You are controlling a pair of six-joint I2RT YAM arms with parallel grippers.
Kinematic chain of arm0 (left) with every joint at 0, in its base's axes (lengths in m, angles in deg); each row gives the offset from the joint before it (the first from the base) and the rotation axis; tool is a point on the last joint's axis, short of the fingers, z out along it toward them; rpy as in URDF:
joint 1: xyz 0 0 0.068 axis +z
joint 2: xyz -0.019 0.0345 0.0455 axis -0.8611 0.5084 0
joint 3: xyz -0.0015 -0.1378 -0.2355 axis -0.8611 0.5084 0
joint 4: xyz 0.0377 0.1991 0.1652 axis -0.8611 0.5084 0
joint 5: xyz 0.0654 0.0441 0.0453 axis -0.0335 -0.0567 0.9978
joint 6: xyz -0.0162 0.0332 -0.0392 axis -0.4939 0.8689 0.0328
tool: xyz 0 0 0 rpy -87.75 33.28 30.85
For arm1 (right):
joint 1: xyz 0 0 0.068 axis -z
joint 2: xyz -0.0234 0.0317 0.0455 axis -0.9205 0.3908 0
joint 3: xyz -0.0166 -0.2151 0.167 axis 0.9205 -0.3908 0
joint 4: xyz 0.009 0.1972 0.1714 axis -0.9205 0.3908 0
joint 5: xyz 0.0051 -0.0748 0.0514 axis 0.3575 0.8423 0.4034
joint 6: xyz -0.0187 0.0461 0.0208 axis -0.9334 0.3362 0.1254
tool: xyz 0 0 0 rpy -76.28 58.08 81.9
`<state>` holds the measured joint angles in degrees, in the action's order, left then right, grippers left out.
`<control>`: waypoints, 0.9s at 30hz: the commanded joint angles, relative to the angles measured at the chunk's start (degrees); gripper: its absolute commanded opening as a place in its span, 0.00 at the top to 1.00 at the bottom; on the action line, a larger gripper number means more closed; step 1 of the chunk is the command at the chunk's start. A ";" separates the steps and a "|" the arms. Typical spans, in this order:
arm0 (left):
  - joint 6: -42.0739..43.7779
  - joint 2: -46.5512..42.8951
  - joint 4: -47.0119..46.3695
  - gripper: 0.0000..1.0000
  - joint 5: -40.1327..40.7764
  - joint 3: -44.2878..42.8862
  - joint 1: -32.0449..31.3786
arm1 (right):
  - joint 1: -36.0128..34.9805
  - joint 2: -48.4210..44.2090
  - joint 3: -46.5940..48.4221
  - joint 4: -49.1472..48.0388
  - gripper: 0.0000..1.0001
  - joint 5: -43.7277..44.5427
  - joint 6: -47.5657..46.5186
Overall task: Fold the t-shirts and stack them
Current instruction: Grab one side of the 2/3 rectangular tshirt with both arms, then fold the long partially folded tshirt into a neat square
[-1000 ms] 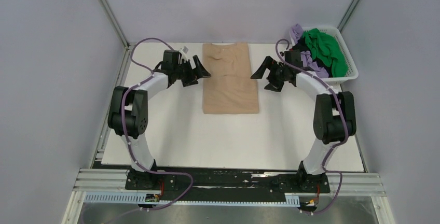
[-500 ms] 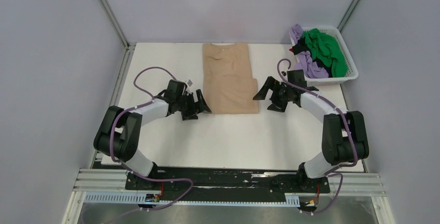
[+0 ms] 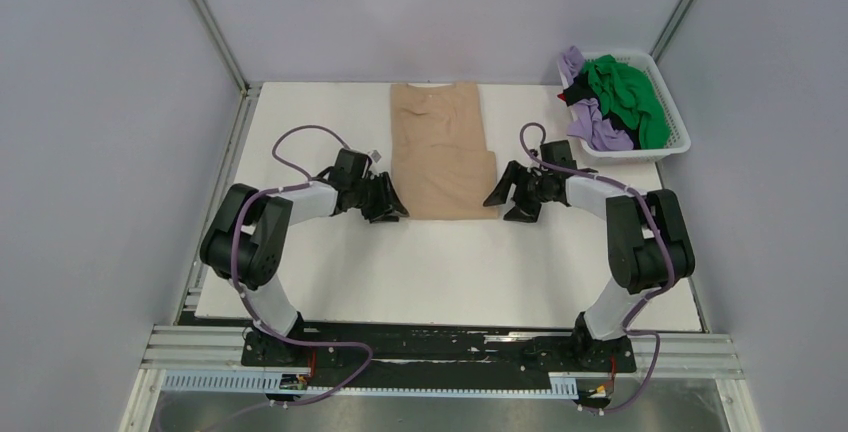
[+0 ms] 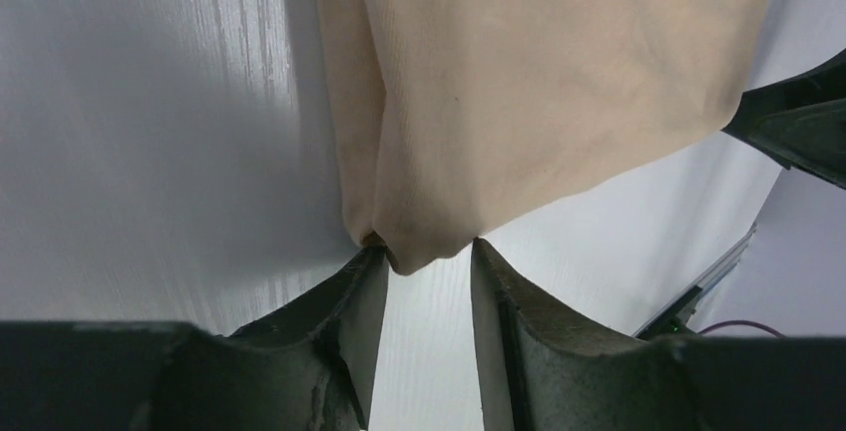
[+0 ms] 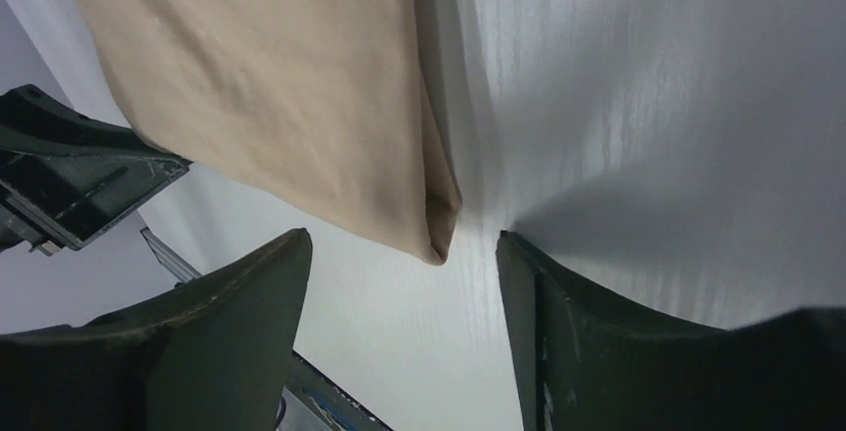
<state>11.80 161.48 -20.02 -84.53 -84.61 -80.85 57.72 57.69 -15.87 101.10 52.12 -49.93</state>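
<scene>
Only wrist views reveal left gripper (image 4: 427,251) narrowly, right gripper (image 5: 401,237) widely parted around ungripped tan t-shirt (image 4: 539,82) corners.

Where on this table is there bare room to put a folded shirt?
Bare table between the tan shirt and the arm bases; also left of the shirt. Crowded: left hand and right hand at its near corners, basket far right.

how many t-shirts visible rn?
4. Tan cloth t-shirt flat on the white table; bright green t-shirt, lilac t-shirt and black t-shirt heaped in the white plastic lattice basket, far right. More may be buried there.
</scene>
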 commanded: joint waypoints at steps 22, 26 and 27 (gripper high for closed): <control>-1.09 -10.70 2.78 1.00 11.30 12.25 -4.38 | -6.53 -7.64 -10.31 -1.84 1.00 0.13 -1.95; -3.95 -23.55 12.35 1.00 14.61 16.83 -9.20 | -8.76 -18.94 -15.98 4.43 1.00 -3.64 -1.48; -4.63 -28.60 16.57 1.00 15.19 17.37 -10.16 | -9.03 -21.94 -16.96 5.75 1.00 -5.24 -1.28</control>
<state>9.81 144.78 -16.85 -74.36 -70.05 -87.43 49.92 46.04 -29.66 101.08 51.82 -50.39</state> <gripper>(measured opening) 0.017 0.007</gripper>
